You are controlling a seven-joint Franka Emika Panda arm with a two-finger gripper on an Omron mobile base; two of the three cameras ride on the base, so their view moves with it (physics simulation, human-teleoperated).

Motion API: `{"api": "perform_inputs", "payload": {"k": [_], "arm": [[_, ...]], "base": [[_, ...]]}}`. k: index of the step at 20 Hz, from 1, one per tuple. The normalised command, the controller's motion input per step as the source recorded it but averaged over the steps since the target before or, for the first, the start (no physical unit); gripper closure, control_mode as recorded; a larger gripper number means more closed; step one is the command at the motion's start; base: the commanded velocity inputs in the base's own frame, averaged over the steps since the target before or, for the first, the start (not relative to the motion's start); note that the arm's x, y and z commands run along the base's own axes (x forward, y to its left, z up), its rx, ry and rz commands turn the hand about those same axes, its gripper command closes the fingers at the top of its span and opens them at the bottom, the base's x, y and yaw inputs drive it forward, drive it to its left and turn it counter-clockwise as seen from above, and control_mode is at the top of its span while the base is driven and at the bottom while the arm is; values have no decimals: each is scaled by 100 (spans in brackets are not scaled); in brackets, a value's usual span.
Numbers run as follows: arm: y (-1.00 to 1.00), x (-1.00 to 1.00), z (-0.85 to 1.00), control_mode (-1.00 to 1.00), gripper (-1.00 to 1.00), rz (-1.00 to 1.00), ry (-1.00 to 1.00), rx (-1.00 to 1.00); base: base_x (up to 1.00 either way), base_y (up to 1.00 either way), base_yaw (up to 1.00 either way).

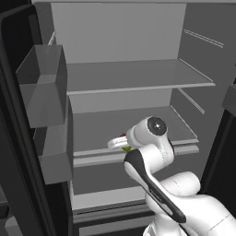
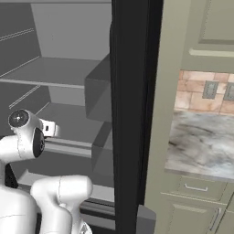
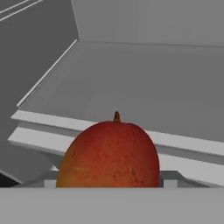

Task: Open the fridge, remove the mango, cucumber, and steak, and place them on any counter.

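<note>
The fridge (image 1: 133, 76) stands open, its light grey shelves bare. The mango (image 3: 111, 153), red fading to orange with a short stem, hangs just in front of the middle shelf's front edge (image 3: 87, 131). My gripper (image 1: 119, 143) is shut on it; in the left base view a sliver of the mango (image 1: 125, 148) shows beside the hand. From the right base view, the gripper (image 2: 51, 129) points into the fridge at shelf height. The cucumber and the steak are out of view.
The left door with its grey bins (image 1: 44, 87) stands open beside the arm. The black right door (image 2: 130, 114) is edge-on to my right. Beyond it is a marbled counter (image 2: 201, 146) over sage cabinets (image 2: 196, 192).
</note>
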Motion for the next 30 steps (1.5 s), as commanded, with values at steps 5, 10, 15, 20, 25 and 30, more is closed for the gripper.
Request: {"api": "perform_inputs", "payload": {"k": [5,10,15,20,25,30], "arm": [[-29,-66,86,-100,100,-5,0,0],[-28,-55,78,-100,100,-4,3,0],[-41,-60,71,-100,100,-5,11,0],[-43,-62,59,-100,100,-6,15,0],[-41,-59,38,-100,100,-7,6,0],[-13,-36,16,-100,100,-4,2,0]], "base": [[0,0,0],[0,0,0],[0,0,0],[0,0,0],[0,0,0],[0,0,0]]}}
